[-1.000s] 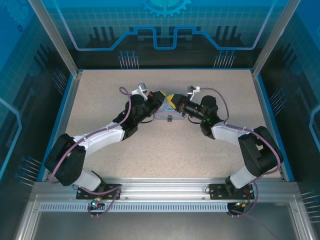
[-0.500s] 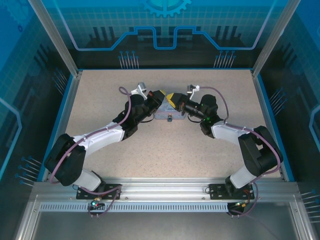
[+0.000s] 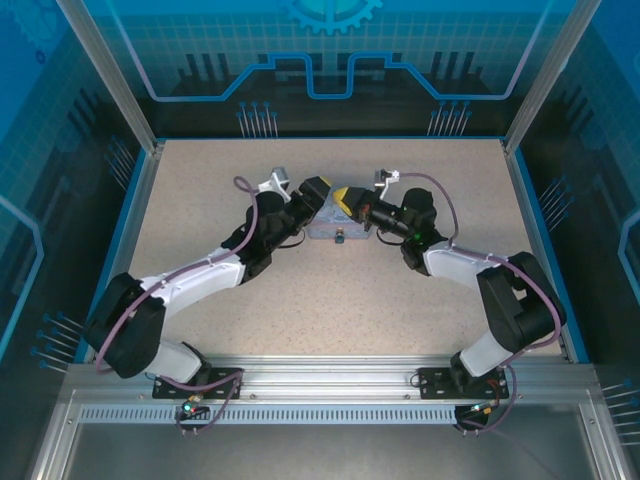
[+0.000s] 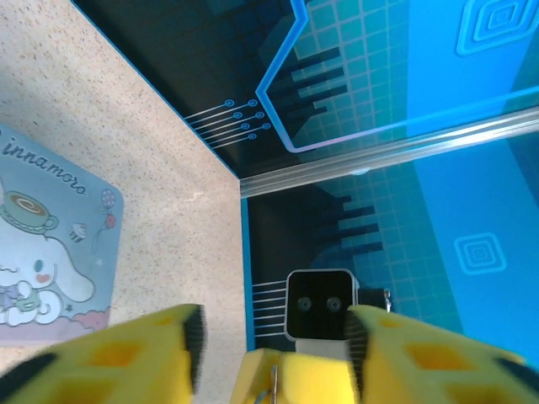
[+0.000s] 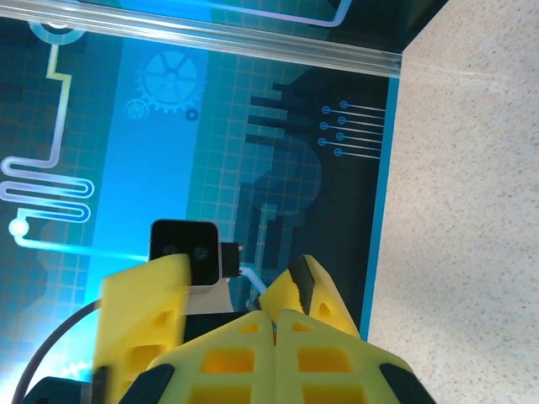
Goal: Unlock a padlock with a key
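Above the pale blue cartoon tin [image 3: 335, 228], my two grippers meet tip to tip. My left gripper [image 3: 320, 193] is open, its yellow fingers [image 4: 143, 353] spread on either side of the right gripper's tips with nothing between its own pads. My right gripper [image 5: 274, 332] is shut, and a thin sliver of metal [image 4: 274, 383] sticks out of the seam between its pads. I cannot tell whether that sliver is the key or part of the padlock. A small dark spot [image 3: 340, 238] sits at the tin's near edge, too small to identify.
The tin lies mid-table on the speckled tabletop [image 3: 300, 290], and its printed lid [image 4: 42, 252] is beneath my grippers. Blue-trimmed enclosure walls [image 3: 150, 190] ring the table. Each wrist camera faces the other, the right wrist's camera [image 4: 320, 305] and the left's [image 5: 185, 248].
My left gripper has gone from shut to open and shifted slightly away from the right gripper. The right gripper stays shut in the same place.
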Motion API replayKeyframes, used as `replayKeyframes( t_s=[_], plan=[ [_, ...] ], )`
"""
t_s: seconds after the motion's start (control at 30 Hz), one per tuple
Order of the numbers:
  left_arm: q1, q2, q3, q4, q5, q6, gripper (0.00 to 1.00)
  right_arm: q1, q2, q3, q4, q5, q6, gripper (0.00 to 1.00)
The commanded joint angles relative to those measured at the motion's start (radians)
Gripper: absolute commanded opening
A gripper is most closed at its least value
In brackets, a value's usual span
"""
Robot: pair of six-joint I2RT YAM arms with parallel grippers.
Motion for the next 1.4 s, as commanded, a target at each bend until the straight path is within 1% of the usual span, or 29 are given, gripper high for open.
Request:
replayKeyframes(
  t_s=[0.0,0.07,0.13,0.23,0.3,0.4,0.5,0.57,0.63,0.8,1.0,1.37],
  plan=[
    [0.049,-0.107,-0.029,-0.058,-0.01,0.023,0.7,-0.051,-0.05,-0.022,-0.043,-0.035,-0.056,0.0],
    [0.074,-0.157,-0.042,-0.118,0.001,0.047,0.79,-0.081,-0.061,-0.02,-0.083,-0.051,-0.08,0.0],
    [0.096,-0.198,-0.043,-0.214,0.029,0.084,0.86,-0.115,-0.063,0.008,-0.161,-0.075,-0.129,0.0],
    [0.118,-0.212,-0.023,-0.356,0.121,0.177,0.94,-0.159,-0.036,0.096,-0.327,-0.102,-0.216,0.0],
    [0.119,-0.197,-0.012,-0.425,0.193,0.254,0.98,-0.177,0.005,0.208,-0.461,-0.118,-0.284,0.0],
    [0.115,-0.165,-0.031,-0.453,0.303,0.333,0.99,-0.188,0.095,0.362,-0.631,-0.114,-0.363,0.0],
    [0.096,-0.137,-0.065,-0.451,0.362,0.427,0.99,-0.191,0.203,0.494,-0.752,-0.089,-0.391,0.0],
    [0.072,-0.112,-0.073,-0.469,0.359,0.506,0.99,-0.191,0.272,0.561,-0.788,-0.07,-0.392,0.0],
    [0.037,-0.079,-0.076,-0.479,0.328,0.584,0.99,-0.188,0.34,0.609,-0.812,-0.052,-0.381,0.0],
    [-0.014,0.047,-0.051,-0.425,0.292,0.685,0.99,-0.172,0.456,0.676,-0.82,-0.044,-0.365,0.0],
    [-0.033,0.222,0.01,-0.338,0.28,0.753,0.99,-0.148,0.506,0.7,-0.843,-0.022,-0.367,0.0],
    [-0.035,0.426,0.117,-0.251,0.198,0.828,0.98,-0.125,0.549,0.741,-0.876,-0.004,-0.371,0.0]
  ],
)
